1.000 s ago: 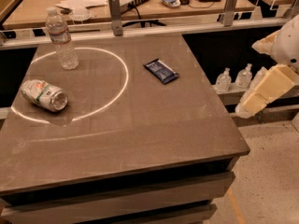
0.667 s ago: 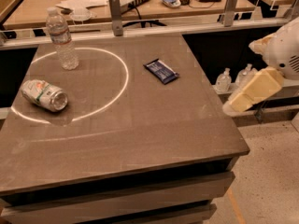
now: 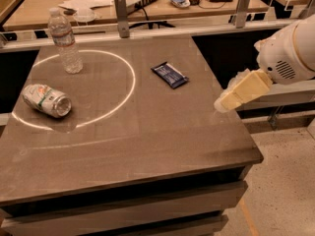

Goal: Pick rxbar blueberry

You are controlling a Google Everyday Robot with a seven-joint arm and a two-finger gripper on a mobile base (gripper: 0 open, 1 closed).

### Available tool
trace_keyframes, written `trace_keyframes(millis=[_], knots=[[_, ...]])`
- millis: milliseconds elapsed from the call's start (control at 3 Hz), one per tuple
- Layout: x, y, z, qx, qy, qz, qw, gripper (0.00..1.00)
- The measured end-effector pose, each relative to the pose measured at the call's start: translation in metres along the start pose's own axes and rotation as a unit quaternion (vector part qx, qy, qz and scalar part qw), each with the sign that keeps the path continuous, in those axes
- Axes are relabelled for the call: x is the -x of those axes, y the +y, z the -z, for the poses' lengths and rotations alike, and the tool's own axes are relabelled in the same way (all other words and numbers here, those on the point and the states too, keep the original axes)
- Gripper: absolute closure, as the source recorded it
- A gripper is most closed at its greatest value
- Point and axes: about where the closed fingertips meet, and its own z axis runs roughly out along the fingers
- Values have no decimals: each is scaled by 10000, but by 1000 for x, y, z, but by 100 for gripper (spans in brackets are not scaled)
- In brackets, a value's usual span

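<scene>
The rxbar blueberry, a small flat bar in a dark navy wrapper, lies flat on the brown table, just right of the white ring of light. My gripper, cream-coloured below the white arm, hangs at the table's right edge. It is to the right of the bar and a little nearer the camera, well apart from it and holding nothing that I can see.
A clear water bottle stands upright at the back left. A crushed silver can lies on its side at the left. Behind the table run a metal rail and a cluttered desk.
The arm and gripper have moved left, from beside the table toward its right edge. The bar, the bottle and the can have not moved.
</scene>
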Motion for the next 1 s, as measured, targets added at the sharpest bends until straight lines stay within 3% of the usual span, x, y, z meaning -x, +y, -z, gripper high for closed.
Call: trace_keyframes(millis=[333, 667, 1000], knots=[[0, 8, -24, 37, -102, -339, 9994, 0], [5, 9, -56, 3, -421, -647, 9970, 0], [25, 10, -97, 83, -859, -706, 9938, 0]])
